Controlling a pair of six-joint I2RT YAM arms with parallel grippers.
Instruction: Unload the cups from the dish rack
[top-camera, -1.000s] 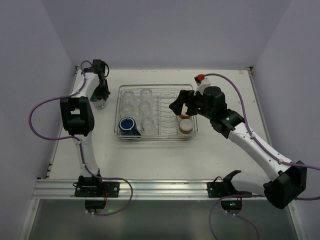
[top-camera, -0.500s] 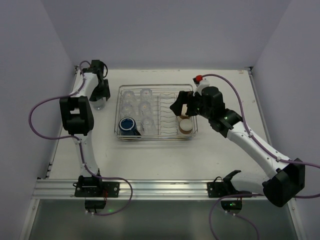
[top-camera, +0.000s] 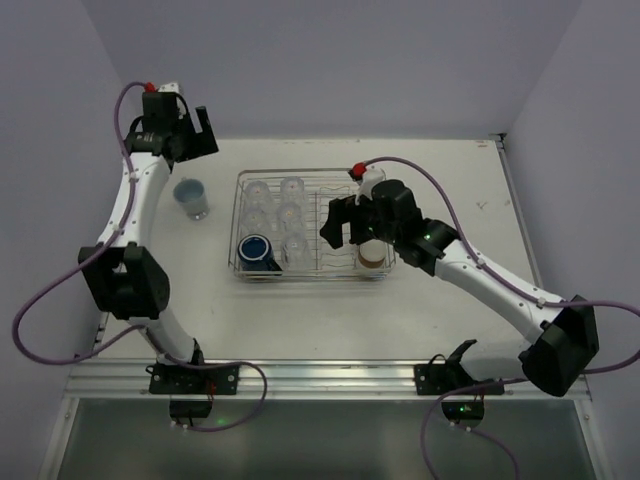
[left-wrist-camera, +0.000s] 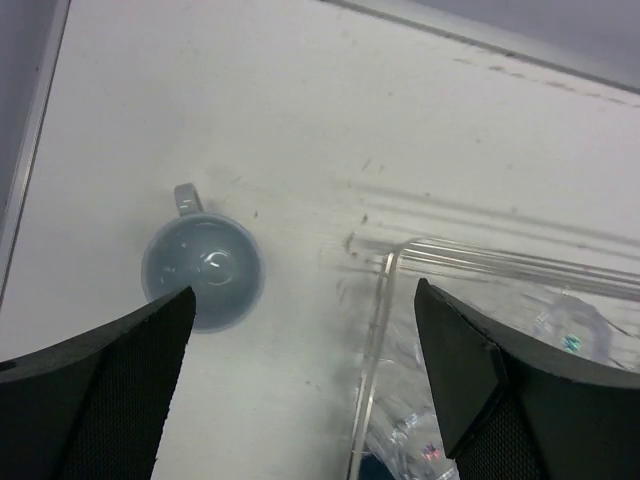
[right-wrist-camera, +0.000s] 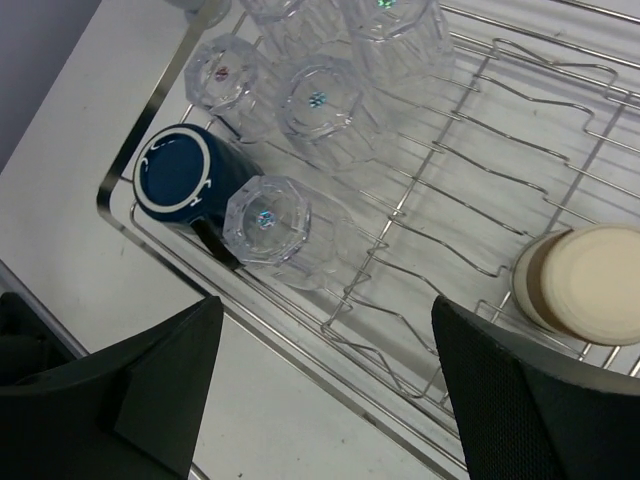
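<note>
The dish rack (top-camera: 312, 172) holds several clear tumblers (top-camera: 290, 215), a dark blue cup (top-camera: 256, 250) at its near left corner and tan cups (top-camera: 371, 255) at its near right. A pale blue cup (top-camera: 192, 198) stands on the table left of the rack. My left gripper (top-camera: 198, 135) is raised above it near the back wall, open and empty. In the left wrist view the gripper (left-wrist-camera: 303, 300) frames the pale blue cup (left-wrist-camera: 203, 272) and the rack's corner (left-wrist-camera: 385, 300). My right gripper (right-wrist-camera: 328, 310) hangs open over the rack's middle, near a clear tumbler (right-wrist-camera: 270, 220), the dark blue cup (right-wrist-camera: 178, 180) and a cream cup (right-wrist-camera: 595, 285).
The rack's divider wires (right-wrist-camera: 480, 170) stand bare between the tumblers and the tan cups. Walls close the table on the left, back and right. An aluminium rail (top-camera: 320, 375) with the arm bases runs along the near edge.
My left gripper opened, left the pale blue cup on the table and rose toward the back left corner. My right gripper moved left from over the tan cups to the rack's middle.
</note>
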